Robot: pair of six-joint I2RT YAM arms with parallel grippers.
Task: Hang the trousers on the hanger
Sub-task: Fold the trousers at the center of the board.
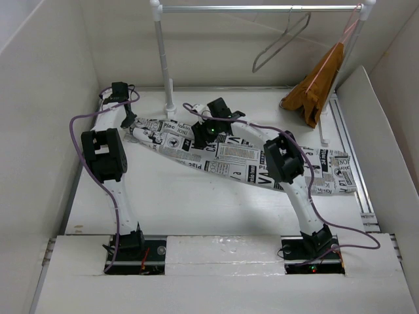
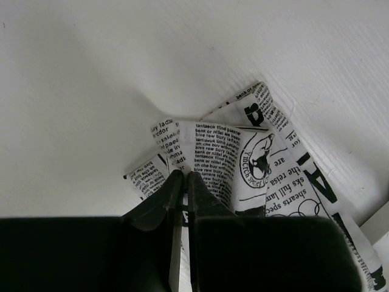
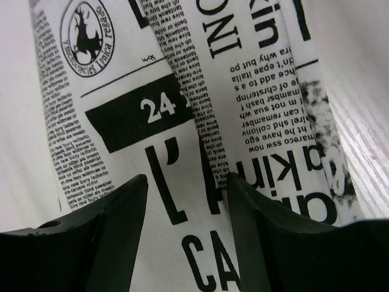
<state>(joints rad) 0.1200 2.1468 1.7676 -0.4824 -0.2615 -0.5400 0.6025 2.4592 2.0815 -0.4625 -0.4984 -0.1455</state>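
Observation:
The trousers (image 1: 236, 160) lie flat across the table from back left to right. Their white cloth is printed with black newspaper lettering. The hanger (image 1: 281, 40), bare grey wire, hangs by its hook on the rail at the back. My left gripper (image 1: 129, 123) is at the trousers' far-left end. In the left wrist view it (image 2: 182, 177) is shut on a corner of the cloth (image 2: 255, 158). My right gripper (image 1: 201, 139) is over the trousers' left-middle part. In the right wrist view it (image 3: 187, 179) is open, with the fingers (image 3: 121, 207) close above the cloth (image 3: 158, 79).
A white rail (image 1: 262, 8) on a white post (image 1: 163, 59) spans the back. An orange-brown garment (image 1: 317, 82) on a pinkish hanger hangs at its right end, reaching the table. White walls (image 1: 39, 98) close in both sides. A metal track (image 1: 357, 170) runs along the right edge.

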